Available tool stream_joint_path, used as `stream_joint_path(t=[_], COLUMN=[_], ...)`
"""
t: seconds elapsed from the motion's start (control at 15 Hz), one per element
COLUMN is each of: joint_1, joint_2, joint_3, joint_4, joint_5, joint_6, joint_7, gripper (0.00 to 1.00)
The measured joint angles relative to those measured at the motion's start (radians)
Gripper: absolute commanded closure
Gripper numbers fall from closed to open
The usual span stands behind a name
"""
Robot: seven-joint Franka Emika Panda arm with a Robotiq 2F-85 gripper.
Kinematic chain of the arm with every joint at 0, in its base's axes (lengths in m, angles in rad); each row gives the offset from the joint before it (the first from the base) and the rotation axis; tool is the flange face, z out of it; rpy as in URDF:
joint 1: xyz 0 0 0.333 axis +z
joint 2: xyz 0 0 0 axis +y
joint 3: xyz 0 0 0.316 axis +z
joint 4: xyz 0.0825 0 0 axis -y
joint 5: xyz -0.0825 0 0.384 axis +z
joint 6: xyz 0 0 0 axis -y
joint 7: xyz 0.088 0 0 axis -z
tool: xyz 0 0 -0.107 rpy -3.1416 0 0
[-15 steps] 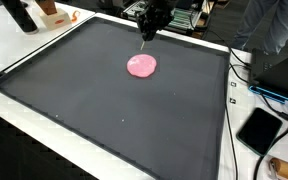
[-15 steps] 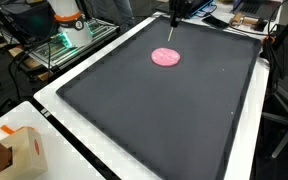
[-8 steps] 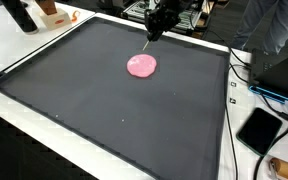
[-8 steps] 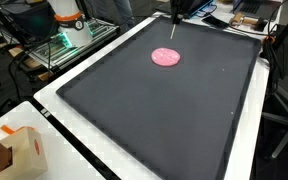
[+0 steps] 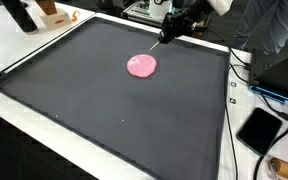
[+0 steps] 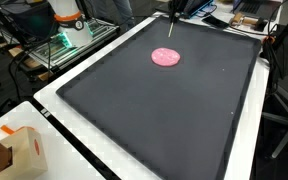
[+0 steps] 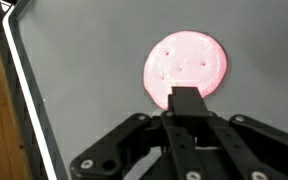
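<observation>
A flat pink round disc (image 5: 141,66) lies on the far part of a large black mat (image 5: 104,110); it shows in both exterior views (image 6: 165,57) and in the wrist view (image 7: 187,65). My gripper (image 5: 176,24) hangs above the mat's far edge, beyond the disc, and also shows in an exterior view (image 6: 174,8). It is shut on a thin pale stick (image 5: 159,41) that slants down toward the disc, its tip just off the disc's far rim. In the wrist view the shut fingers (image 7: 184,103) hide the stick.
The mat lies on a white table (image 6: 54,100). A cardboard box (image 6: 14,150) stands at a near corner. A black smartphone (image 5: 259,128) and cables lie beside the mat. Equipment (image 6: 69,22) and a person (image 5: 269,25) are at the far side.
My gripper has moved sideways along the far edge, away from the disc, and tilted. The stick now slants instead of hanging nearly straight down. The disc has not moved.
</observation>
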Motion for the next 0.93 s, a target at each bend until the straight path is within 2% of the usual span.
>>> stream_joint_path(t=[0.47, 0.93], joint_1=[0.047, 0.073], joint_2=[0.090, 0.177], joint_3=[0.005, 0.004], joint_4=[0.028, 0.088], joint_5=[-0.100, -0.152], joint_6=[-0.057, -0.137], joint_7=[0.224, 0.359], gripper=[0.97, 0.97])
